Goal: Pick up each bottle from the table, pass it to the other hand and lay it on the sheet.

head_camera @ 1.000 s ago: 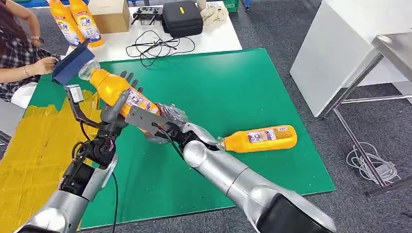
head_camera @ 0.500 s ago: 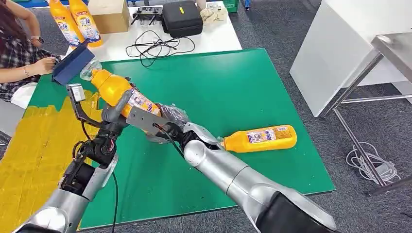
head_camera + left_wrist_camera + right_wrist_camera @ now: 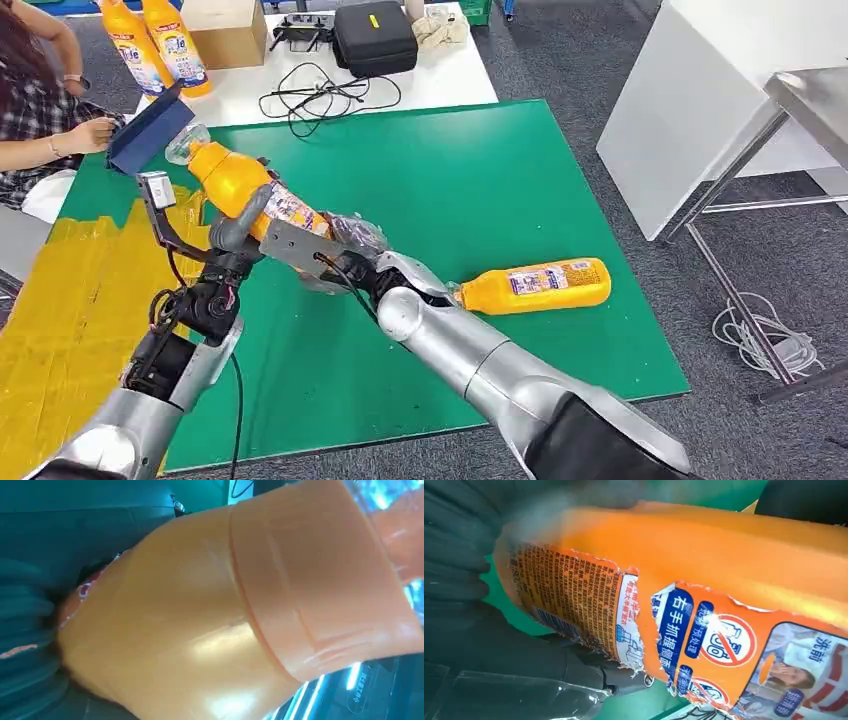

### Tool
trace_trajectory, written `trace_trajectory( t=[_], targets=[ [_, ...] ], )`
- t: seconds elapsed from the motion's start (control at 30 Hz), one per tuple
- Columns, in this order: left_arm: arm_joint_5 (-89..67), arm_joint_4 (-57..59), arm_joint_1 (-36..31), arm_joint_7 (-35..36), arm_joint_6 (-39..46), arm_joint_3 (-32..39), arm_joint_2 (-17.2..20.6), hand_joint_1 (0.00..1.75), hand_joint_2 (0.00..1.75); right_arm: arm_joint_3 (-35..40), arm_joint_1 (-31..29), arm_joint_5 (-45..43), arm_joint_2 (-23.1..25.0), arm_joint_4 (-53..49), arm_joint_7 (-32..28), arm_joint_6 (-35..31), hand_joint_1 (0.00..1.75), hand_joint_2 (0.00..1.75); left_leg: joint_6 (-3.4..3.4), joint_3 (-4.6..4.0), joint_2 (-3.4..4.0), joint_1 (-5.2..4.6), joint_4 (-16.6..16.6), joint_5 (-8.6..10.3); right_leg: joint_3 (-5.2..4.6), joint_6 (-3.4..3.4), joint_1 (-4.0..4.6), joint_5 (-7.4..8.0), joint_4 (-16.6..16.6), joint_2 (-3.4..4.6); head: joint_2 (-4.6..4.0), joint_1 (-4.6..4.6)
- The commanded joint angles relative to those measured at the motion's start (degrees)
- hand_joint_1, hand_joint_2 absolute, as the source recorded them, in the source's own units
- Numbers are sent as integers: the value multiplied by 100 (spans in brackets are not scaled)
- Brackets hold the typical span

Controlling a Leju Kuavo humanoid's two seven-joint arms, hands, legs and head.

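Both hands grip orange bottle point(image 3: 240, 185), left hand point(image 3: 235, 232), right hand point(image 3: 345, 255), cap up-left

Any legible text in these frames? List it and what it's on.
"右手抓握侧面": blue strip on the label of the held bottle.
"洗前": same label, over the photo panel.
Dense fine print on that label: too small to read.
Label on the lying bottle: too small.
Labels on the two standing bottles: blurred, unreadable.

Grey carpet floor point(image 3: 560, 60); white table point(image 3: 440, 75) behind, metal-frame table point(image 3: 800, 110) at right w/ white cable point(image 3: 770, 345) on floor.
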Motion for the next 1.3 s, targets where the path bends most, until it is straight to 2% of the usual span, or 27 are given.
trace_trajectory(
  t=[0.03,0.07,0.1,0.13,0.17,0.23,0.27,0.3,0.33,0.43,0.5,0.57,0.63,0.7,0.8,0.93,1.0,1.07,1.1,1.2,1.3],
  targets=[
    [-6,242,-459,-69,50,-32,31,175,175,-9,-105,152,-9,549,-213,-153,175,175,-7,16,-29,6,8,-9,26,-2,5,-15,5,-28,0,0],
    [-63,161,-413,-130,122,37,76,175,175,-191,-90,252,-94,493,-364,-399,9,175,-9,27,-34,5,12,-15,37,-2,4,-22,9,-31,0,0],
    [-209,97,-380,-267,246,73,145,175,175,-403,-80,202,-172,429,-420,-525,0,175,-5,8,-20,5,3,-3,16,-1,4,-7,0,-19,0,0],
    [-412,23,-343,-403,423,125,205,175,175,-582,-71,232,-269,332,-462,-635,0,0,-6,15,-25,6,7,-8,24,-1,6,-12,3,-23,0,0],
    [-974,-63,-322,-705,925,210,291,175,175,-826,-31,363,-437,82,-603,-875,0,0,-5,11,-23,6,5,-6,20,-1,5,-9,2,-21,0,0],
    [-2462,2,-430,-1126,2449,190,521,175,175,-1227,123,526,-728,-556,-822,-1231,0,0,-6,13,-24,6,9,-8,23,-1,6,-11,4,-22,0,0],
    [-2965,60,-484,-1256,2930,220,570,175,175,-1361,216,626,-838,-880,-824,-1242,0,0,-4,7,-24,5,8,-5,17,0,5,-9,4,-21,0,2],
    [-3931,243,-557,-1323,3799,177,688,175,175,-1501,406,869,-976,-1414,-787,-1243,0,0,-6,10,-27,8,16,-11,23,0,8,-14,10,-23,0,2],
    [-4317,337,-581,-1350,4015,309,717,175,175,-1665,572,1046,-1050,-1835,-708,-1115,0,0,-4,6,-20,5,9,-6,16,0,6,-8,6,-16,-2,2],
    [-6127,1083,-718,-1196,5416,345,1042,175,175,-1941,930,1297,-1174,-2743,-652,-893,0,0,-9,28,-28,5,18,-21,38,-2,5,-23,16,-20,0,0],
    [-7296,1253,-598,-1279,5539,1101,1023,175,175,-2010,997,1345,-1204,-2892,-682,-829,0,0,-10,34,-18,3,3,-18,38,-3,2,-18,4,-11,0,-4],
    [-8980,1094,-426,-1383,5539,2182,852,175,175,-2023,1069,1356,-1333,-3008,-800,-848,0,0,-4,16,-11,1,-2,-7,22,0,1,-5,0,-4,0,0],
    [-9838,1082,-400,-1424,5539,2696,714,175,175,-2106,1210,1288,-1485,-3199,-899,-922,0,0,-4,21,2,2,2,-13,25,1,3,-7,2,10,-2,-4],
    [-9971,1131,-423,-1408,5539,2781,666,175,175,-2127,1275,1299,-1583,-3302,-929,-943,0,0,-3,28,-17,3,0,-11,34,2,3,-11,-4,-10,0,2],
    [-11095,633,-137,-1118,5539,3099,574,175,175,-2228,1430,1269,-1773,-3581,-941,-978,0,0,-2,21,-24,0,2,-9,29,1,0,-14,1,-18,0,2],
    [-11743,561,62,-839,5539,3094,662,175,175,-2312,1562,1267,-1858,-3742,-941,-976,0,0,-1,12,-13,-3,-5,-3,16,2,-2,-6,-4,-8,0,0],
    [-12451,845,82,-331,5539,2753,887,175,175,-2341,1630,1258,-1934,-3844,-890,-850,0,0,-3,18,-19,-1,-2,-8,25,1,-1,-11,-4,-14,0,2],
    [-12980,1483,158,322,5539,2026,1284,175,175,-2351,1705,1308,-2102,-3939,-946,-701,0,0,-8,41,-24,1,7,-24,50,0,0,-25,2,-18,0,4],
    [-12980,1692,166,402,5539,1881,1344,175,175,-2352,1722,1278,-2141,-3946,-972,-665,0,0,-3,13,-9,-4,-5,-5,16,0,-4,-6,-3,-4,0,-2],
    [-12962,1911,182,418,5539,1797,1372,175,175,-2364,1744,1228,-2183,-3937,-1035,-640,0,0,-6,36,-18,-5,-8,-12,42,-1,-5,-16,-4,-12,0,0],
    [-12962,1911,182,418,5539,1797,1372,175,175,-2364,1744,1228,-2183,-3937,-1035,-640,0,0,-4,18,-12,-3,-3,-8,21,0,-3,-10,-1,-7,0,0]
  ],
)
